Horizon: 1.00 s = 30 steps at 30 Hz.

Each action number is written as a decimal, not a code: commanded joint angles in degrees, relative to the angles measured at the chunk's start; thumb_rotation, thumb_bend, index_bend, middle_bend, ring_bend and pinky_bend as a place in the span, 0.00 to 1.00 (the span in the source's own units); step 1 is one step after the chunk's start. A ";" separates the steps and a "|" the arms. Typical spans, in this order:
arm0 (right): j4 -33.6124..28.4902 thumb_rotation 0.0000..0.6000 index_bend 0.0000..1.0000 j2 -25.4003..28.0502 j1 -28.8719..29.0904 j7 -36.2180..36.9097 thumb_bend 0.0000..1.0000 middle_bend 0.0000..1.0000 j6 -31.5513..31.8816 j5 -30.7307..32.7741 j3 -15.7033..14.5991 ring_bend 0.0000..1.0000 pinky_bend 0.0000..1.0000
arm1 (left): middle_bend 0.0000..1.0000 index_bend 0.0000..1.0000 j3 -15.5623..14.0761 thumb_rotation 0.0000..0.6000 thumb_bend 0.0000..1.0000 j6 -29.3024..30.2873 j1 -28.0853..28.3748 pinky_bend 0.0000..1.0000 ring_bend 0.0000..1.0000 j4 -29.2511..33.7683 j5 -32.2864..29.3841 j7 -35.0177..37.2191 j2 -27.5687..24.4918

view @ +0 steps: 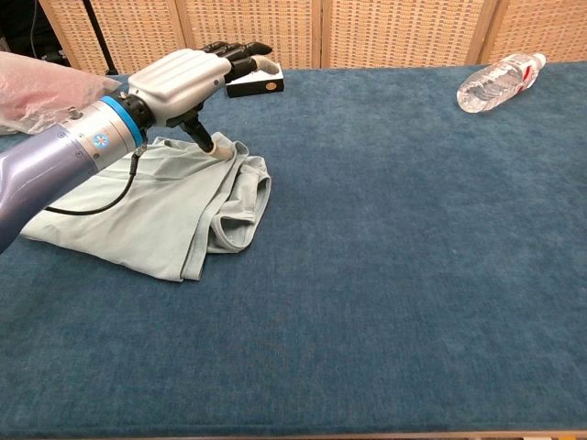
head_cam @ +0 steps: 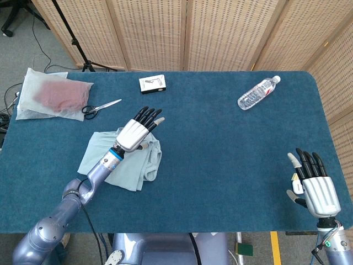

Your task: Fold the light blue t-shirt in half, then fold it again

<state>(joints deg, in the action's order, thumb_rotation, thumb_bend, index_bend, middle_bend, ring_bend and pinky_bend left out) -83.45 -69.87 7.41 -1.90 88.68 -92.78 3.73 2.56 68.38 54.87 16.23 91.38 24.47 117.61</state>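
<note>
The light blue t-shirt (head_cam: 126,163) lies folded and rumpled on the left part of the blue table (head_cam: 220,165), its long axis running from the near-left toward the far-right, with the neck opening at its right edge. The cloth is pale and creased, layers bunched at that end. The left hand (head_cam: 135,131) hovers over the shirt's far-right corner, fingers stretched out and holding nothing, thumb down near the cloth. The right hand (head_cam: 314,185) sits spread and empty at the table's near-right edge. A plastic bag (head_cam: 52,94) holds something reddish.
</note>
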 commanded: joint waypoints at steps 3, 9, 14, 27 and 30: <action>0.26 1.00 0.00 0.10 0.18 0.42 0.00 0.00 -0.47 0.68 0.28 0.00 0.00 | 0.00 0.00 0.29 1.00 0.00 -1.57 1.77 0.00 0.00 -1.29 -0.30 -0.60 1.52; 0.47 1.00 0.00 0.21 0.30 0.87 0.00 0.00 -0.88 1.45 0.56 0.00 0.00 | 0.00 0.00 0.23 1.00 0.00 -4.26 2.95 0.00 0.00 -2.91 -0.70 -1.53 3.46; 0.58 1.00 0.00 0.28 0.35 1.08 0.00 0.00 -1.21 1.94 0.63 0.00 0.00 | 0.00 0.00 0.38 1.00 0.00 -6.58 3.95 0.00 0.00 -4.51 -1.30 -1.96 4.63; 0.15 1.00 0.00 0.39 0.20 0.90 0.00 0.00 -0.74 1.44 0.30 0.00 0.00 | 0.00 0.00 0.70 1.00 0.00 -4.75 3.39 0.00 0.00 -4.06 -2.26 -2.39 3.37; -0.01 1.00 0.00 0.43 0.14 0.83 0.00 0.00 -0.53 1.20 0.20 0.00 0.00 | 0.00 0.00 0.35 1.00 0.00 -4.65 3.05 0.00 0.00 -2.99 -2.08 -2.26 2.19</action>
<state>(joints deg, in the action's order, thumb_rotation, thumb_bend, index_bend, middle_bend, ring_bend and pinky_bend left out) -83.43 -69.44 7.56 -1.06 88.11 -91.55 3.95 3.08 63.66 58.09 12.87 89.22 22.17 120.20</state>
